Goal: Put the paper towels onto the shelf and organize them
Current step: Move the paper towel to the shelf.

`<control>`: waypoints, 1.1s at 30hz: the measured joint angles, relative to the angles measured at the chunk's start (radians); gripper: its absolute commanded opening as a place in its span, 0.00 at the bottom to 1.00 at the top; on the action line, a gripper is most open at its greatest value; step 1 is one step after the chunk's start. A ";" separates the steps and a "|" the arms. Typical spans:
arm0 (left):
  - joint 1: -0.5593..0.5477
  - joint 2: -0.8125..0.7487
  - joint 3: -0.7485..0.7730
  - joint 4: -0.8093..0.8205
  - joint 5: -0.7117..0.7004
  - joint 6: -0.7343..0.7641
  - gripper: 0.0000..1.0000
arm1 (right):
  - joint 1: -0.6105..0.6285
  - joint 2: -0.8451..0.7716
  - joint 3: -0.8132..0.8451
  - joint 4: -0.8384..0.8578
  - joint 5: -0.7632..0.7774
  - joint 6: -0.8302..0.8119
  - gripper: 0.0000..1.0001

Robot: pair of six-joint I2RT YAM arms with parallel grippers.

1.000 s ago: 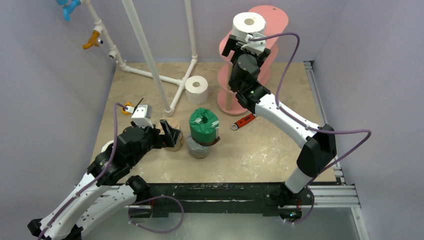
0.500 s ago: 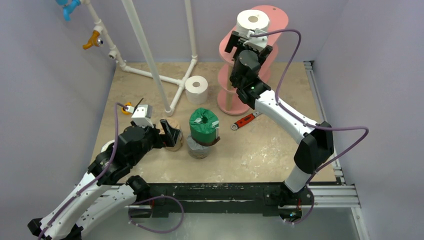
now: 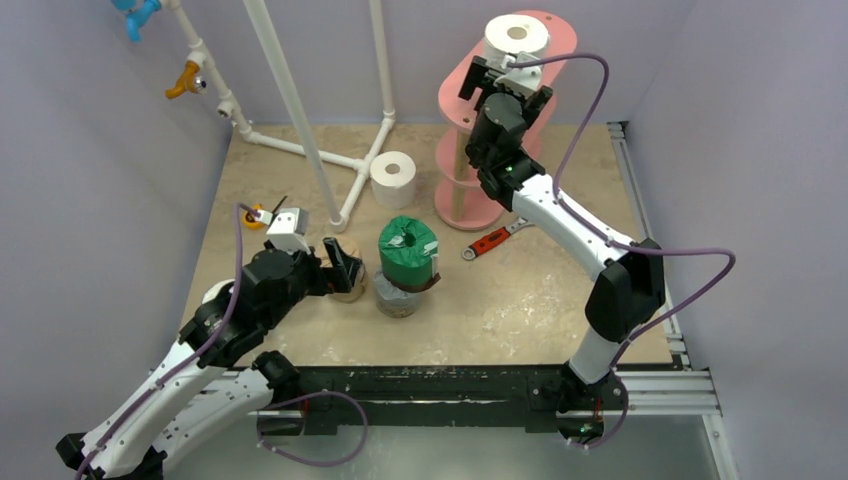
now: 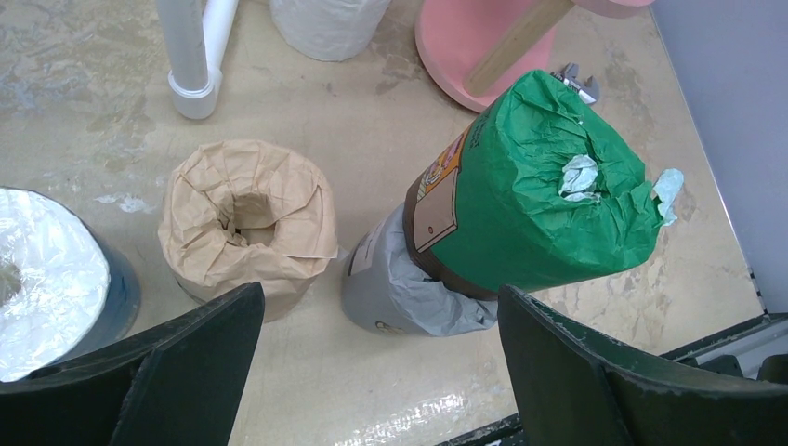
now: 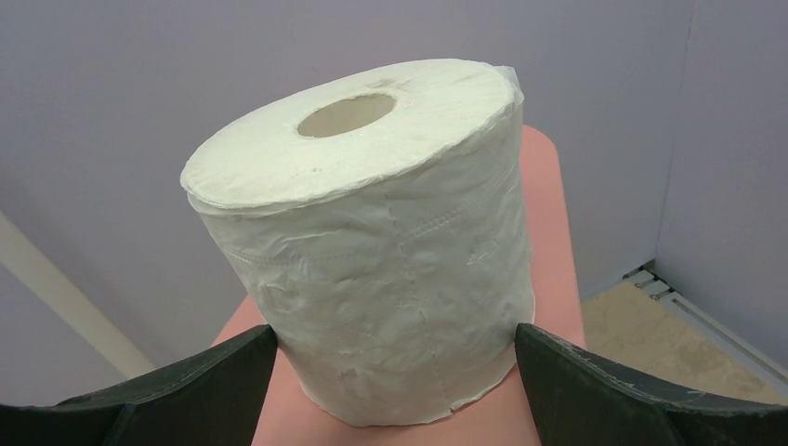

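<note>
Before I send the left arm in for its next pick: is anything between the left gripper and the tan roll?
Nothing visible. The tan roll stands just ahead of the open left gripper; the green-wrapped roll stands beside it.

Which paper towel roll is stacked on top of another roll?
The green-wrapped roll: it stands on the grey roll. No other roll has one beneath it.

left black gripper [image 3: 344, 268]: low, 8 o'clock, jaws wide | right black gripper [image 3: 507, 80]: raised, 1 o'clock, jaws wide at white roll [image 5: 372, 232]
</note>
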 measured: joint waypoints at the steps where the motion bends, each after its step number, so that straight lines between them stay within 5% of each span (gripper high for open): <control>1: 0.000 0.000 0.000 0.000 0.000 0.000 0.95 | -0.003 0.001 0.001 -0.001 0.000 0.000 0.99; 33: 0.000 0.031 0.000 0.016 0.001 0.000 0.95 | -0.087 0.130 0.163 -0.032 -0.006 -0.021 0.99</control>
